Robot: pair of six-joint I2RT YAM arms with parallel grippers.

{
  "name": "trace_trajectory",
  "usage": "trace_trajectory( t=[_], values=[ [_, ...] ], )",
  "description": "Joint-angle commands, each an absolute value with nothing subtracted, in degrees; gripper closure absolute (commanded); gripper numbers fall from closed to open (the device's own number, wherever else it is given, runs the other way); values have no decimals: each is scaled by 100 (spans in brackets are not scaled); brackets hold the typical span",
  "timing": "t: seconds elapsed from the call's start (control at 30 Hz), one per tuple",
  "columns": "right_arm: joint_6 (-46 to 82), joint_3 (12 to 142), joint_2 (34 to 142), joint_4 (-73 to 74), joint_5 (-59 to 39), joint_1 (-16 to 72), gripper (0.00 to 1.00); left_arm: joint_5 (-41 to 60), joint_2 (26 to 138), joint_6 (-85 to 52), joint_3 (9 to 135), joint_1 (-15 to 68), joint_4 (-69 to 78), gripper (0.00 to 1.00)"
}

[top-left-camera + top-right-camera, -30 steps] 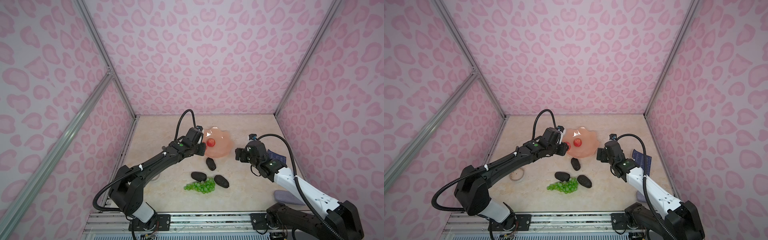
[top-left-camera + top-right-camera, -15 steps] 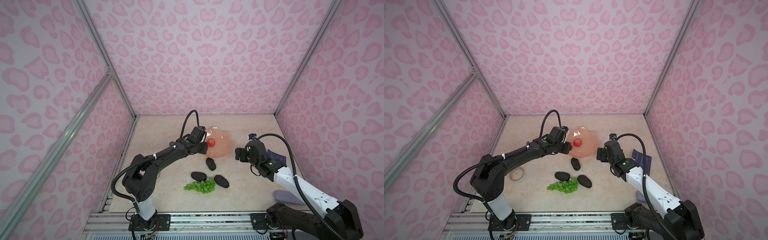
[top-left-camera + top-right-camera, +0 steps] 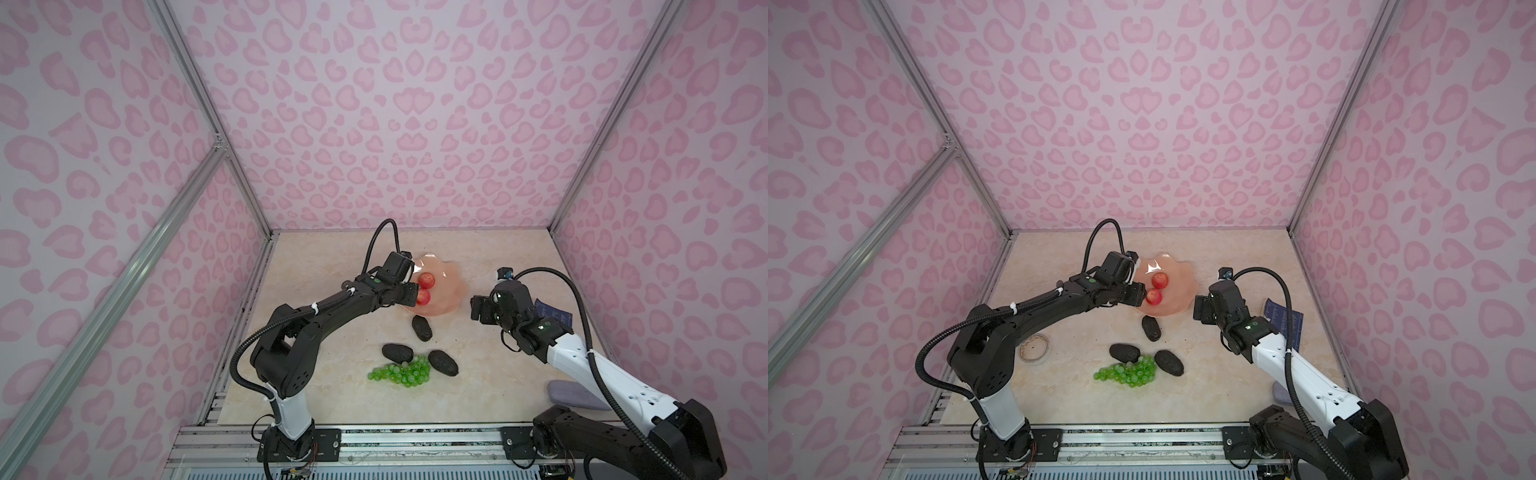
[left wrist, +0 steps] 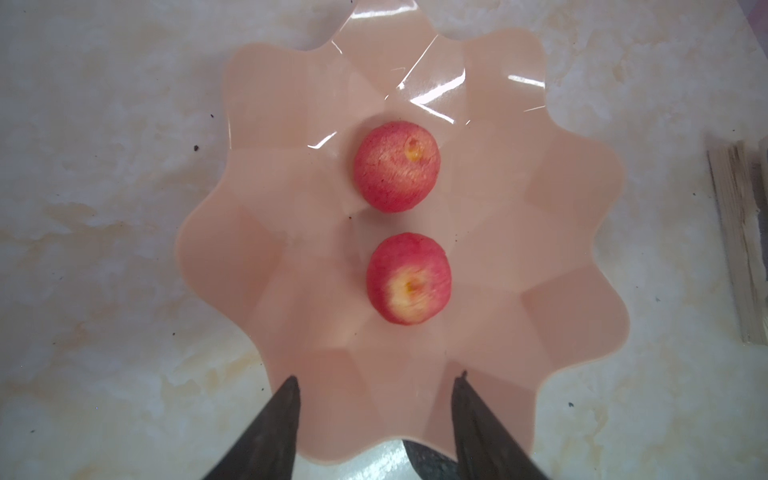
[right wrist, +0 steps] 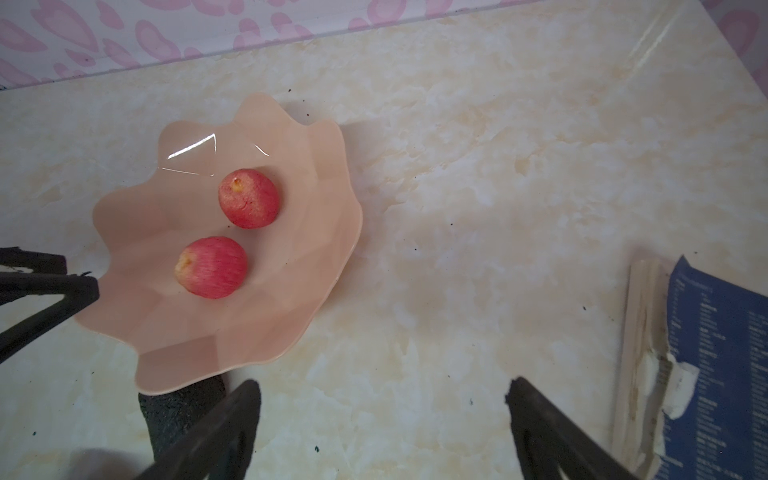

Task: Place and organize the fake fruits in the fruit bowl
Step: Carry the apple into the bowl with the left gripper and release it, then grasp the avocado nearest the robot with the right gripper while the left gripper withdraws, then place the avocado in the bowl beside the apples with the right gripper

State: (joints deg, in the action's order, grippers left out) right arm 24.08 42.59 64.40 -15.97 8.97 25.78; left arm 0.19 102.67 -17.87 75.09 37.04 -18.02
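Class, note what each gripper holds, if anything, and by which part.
Nothing is held. Left gripper: open, clear of both apples lying in the fruit bowl. Right gripper: open, empty.

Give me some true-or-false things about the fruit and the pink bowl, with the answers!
1. Two apples lie in the fruit bowl. True.
2. The grapes are in the bowl. False: they lie on the table.
3. The left gripper holds an apple. False: its jaws are open and empty.
4. All three avocados lie outside the bowl. True.
5. The right gripper is open. True.
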Motion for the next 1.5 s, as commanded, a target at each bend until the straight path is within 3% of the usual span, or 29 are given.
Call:
trace_trajectory(
  t=[0.0,0.17,0.5,0.7,0.87,0.97,1.17,1.33,1.47],
  values=[
    [2292,4244,6469,-1580,842,2586,8,-66,10006,-1683,7541,3695,-1681,40],
    [1773,4273,6572,-1711,111,2744,9,-277,9288,-1572,7341,3693,-1516,40],
    [2024,3818,6759,-2256,4,4506,10,-1468,6770,-1288,6104,3648,-1225,38],
    [2281,3546,7001,-2094,239,5199,11,-2053,5160,-1508,4822,3613,-1124,29],
    [2322,3675,7524,-1889,364,5238,15,-2226,4316,-1821,4074,3561,-1336,19],
    [2459,3668,7794,-1628,255,5269,24,-2292,4070,-1983,3867,3542,-1508,15],
    [2760,3594,7702,-1832,578,5386,58,-2459,3677,-2098,3567,3525,-1600,10],
    [3146,3682,6511,-3027,1351,5379,64,-2294,3647,-2186,3469,3520,-1652,8],
    [2937,4045,5739,-3005,1836,5077,65,-2195,3632,-2294,3328,3516,-1593,6]
  ],
)
